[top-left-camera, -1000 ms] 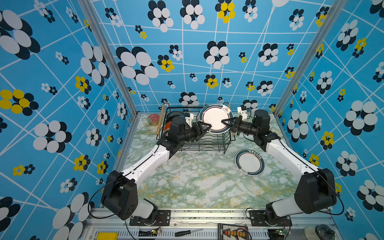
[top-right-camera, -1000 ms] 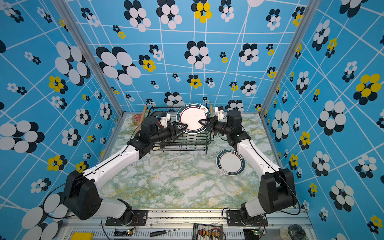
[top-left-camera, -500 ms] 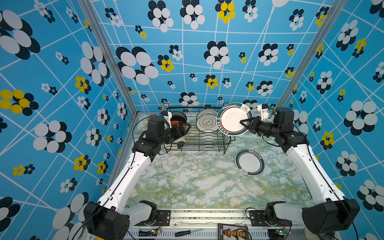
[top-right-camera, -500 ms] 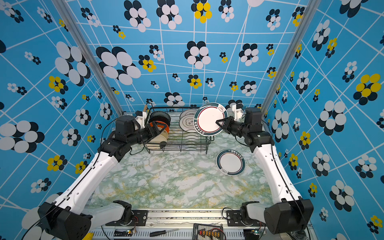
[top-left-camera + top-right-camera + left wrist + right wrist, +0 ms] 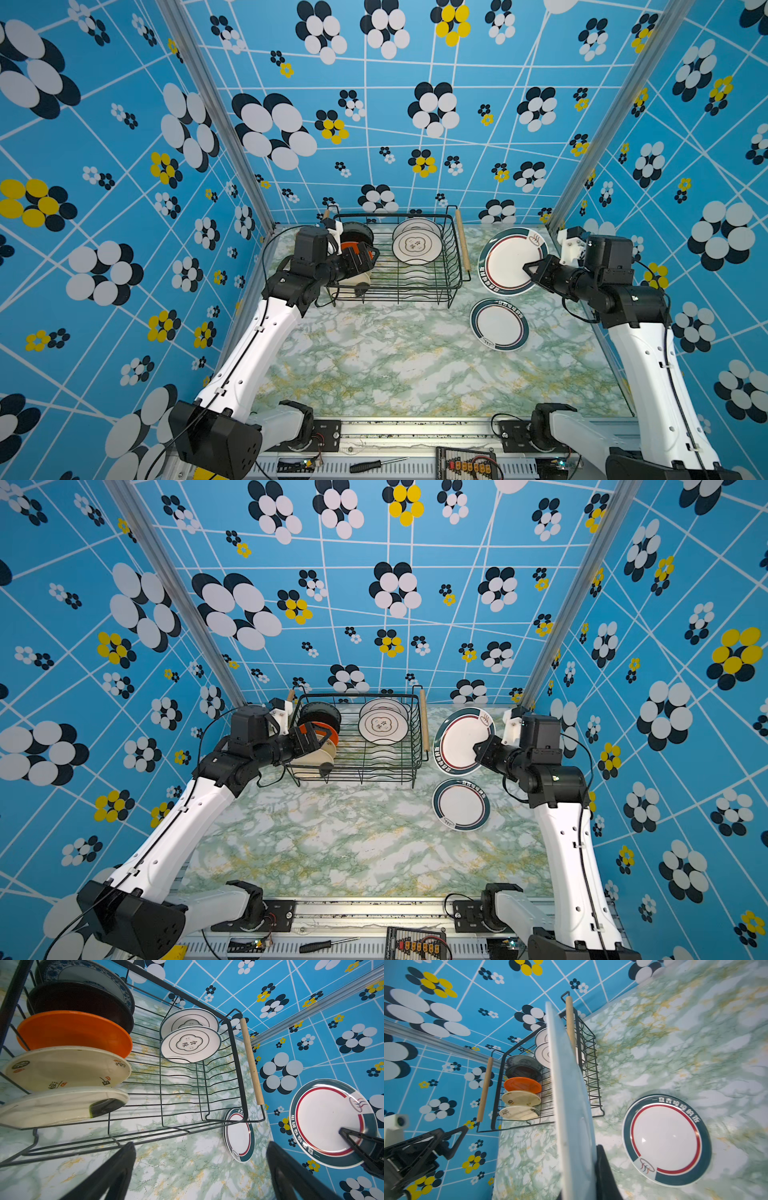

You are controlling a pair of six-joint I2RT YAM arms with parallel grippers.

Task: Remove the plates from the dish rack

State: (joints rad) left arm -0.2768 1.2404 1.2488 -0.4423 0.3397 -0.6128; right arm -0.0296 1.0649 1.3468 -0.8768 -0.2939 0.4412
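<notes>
The dish rack stands at the back of the table. At its left end a patterned, a black, an orange and two cream plates stand in slots. Two white emblem plates stand at its right end. My left gripper is open and empty beside the orange and cream plates. My right gripper is shut on the rim of a large teal-rimmed plate, held upright in the air right of the rack. A matching plate lies flat on the table below.
The rack's wooden handle lies between the rack and the held plate. Blue flowered walls close in the table on three sides; the right wall is just behind my right wrist. A screwdriver lies on the front rail.
My right gripper has carried the large plate out of the rack and off to the right. My left gripper has let go of it, opened wide and drawn back to the rack's left end.
</notes>
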